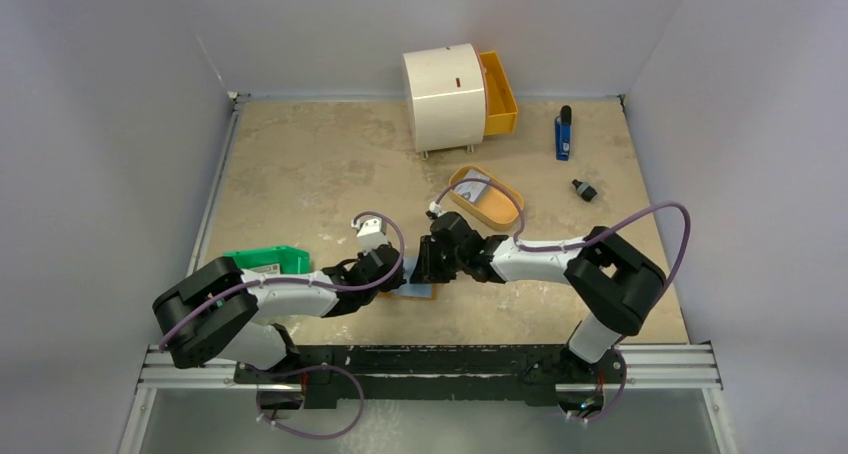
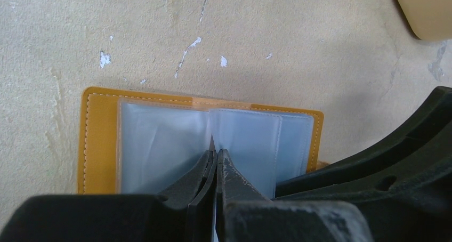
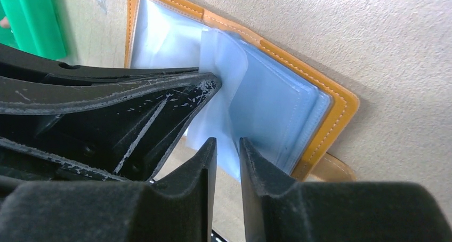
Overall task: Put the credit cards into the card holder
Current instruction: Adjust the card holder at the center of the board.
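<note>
On the mottled beige table (image 1: 300, 164), the stitched tan card holder (image 2: 98, 140) is laid open, glossy clear sleeves (image 3: 277, 109) exposed. A thin pale sheet (image 2: 215, 228), card or sleeve indistinguishable, is clamped edge-on by the left gripper (image 2: 214, 152). A lifted sleeve page (image 3: 224, 55) is straddled by the right gripper (image 3: 228, 142), its fingers narrowly parted.

one card holder (image 2: 154, 146), one green bin (image 1: 268, 260), one tan tray (image 1: 497, 215).

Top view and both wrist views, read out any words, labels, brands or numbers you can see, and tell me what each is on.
None can be read.
Green bin: small label, too small to read.
Card in the tray: grey print, too small.
Holder: clear sleeves, no print shown.
</note>
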### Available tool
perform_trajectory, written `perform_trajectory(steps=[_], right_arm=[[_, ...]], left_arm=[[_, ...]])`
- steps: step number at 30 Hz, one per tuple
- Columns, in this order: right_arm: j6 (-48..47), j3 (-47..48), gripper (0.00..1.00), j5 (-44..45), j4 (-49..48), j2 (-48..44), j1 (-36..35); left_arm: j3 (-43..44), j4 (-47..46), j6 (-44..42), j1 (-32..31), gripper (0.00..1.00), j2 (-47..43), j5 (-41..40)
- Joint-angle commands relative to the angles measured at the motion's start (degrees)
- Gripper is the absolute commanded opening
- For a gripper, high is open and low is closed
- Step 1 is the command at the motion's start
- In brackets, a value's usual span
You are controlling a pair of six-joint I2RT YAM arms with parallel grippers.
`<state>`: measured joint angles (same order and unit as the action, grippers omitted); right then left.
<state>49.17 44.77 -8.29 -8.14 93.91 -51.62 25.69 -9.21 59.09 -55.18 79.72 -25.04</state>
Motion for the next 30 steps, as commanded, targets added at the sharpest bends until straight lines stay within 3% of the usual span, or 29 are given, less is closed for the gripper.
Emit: perform_trajectory(steps=[1,7,15,30], right_arm=[[-1.0,1.5,0.22,-3.3,-3.3,0.7,0.3],[-1.3,0.3,0.14,-4.0,-6.9,-1.5,0.3],[-1.9,1.2,0.17,-5.8,-9.9,-0.8,0.3],[-1.9,1.7,0.00,-5.7,-8.9,-1.2,0.3]], left_arm=[[-1.1,5.1,0.5,-0.3,0.00,0.8,2.7],[-0.2,8.2,1.0,-0.3,0.03,-2.5,1.6],[2.3,14.5,0.3,-0.3,0.28,-7.5,-0.2],[2.8,22.3,0.7,-0.3,0.32,-14.2,-5.2]])
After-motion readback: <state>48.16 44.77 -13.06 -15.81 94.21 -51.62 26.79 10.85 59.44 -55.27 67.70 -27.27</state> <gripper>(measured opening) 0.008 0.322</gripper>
